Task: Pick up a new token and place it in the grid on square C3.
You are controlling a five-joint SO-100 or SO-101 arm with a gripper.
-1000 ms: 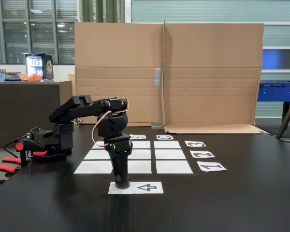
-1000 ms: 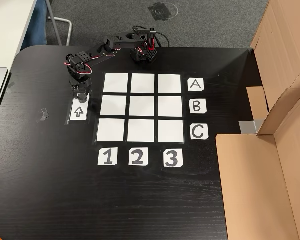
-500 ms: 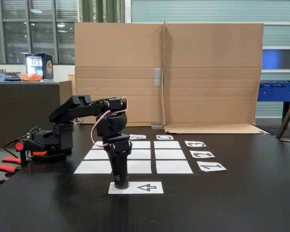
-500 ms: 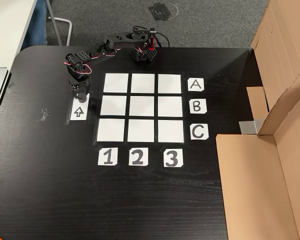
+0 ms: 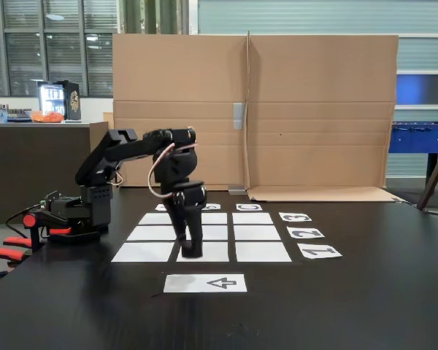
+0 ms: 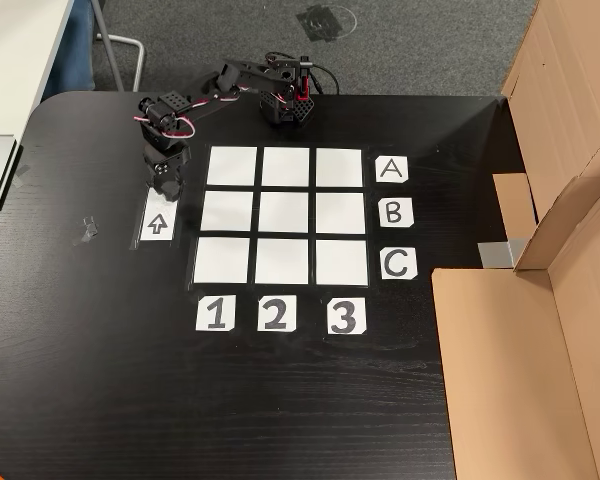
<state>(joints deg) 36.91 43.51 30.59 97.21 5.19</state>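
In the fixed view from desk level, the gripper (image 5: 192, 251) is seen raised off the black desk (image 5: 365, 306), hanging in front of the near row of the grid (image 5: 237, 233) above and behind the arrow sheet (image 5: 206, 283); a dark lump that may be the token is seen at its tip, but whether the jaws are clenched on it cannot be told. In the fixed view from above, the gripper (image 6: 166, 183) is seen over the top end of the arrow sheet (image 6: 157, 222), just left of the grid (image 6: 285, 214), while square C3 (image 6: 341, 262) is seen bare beside the C label (image 6: 398, 263).
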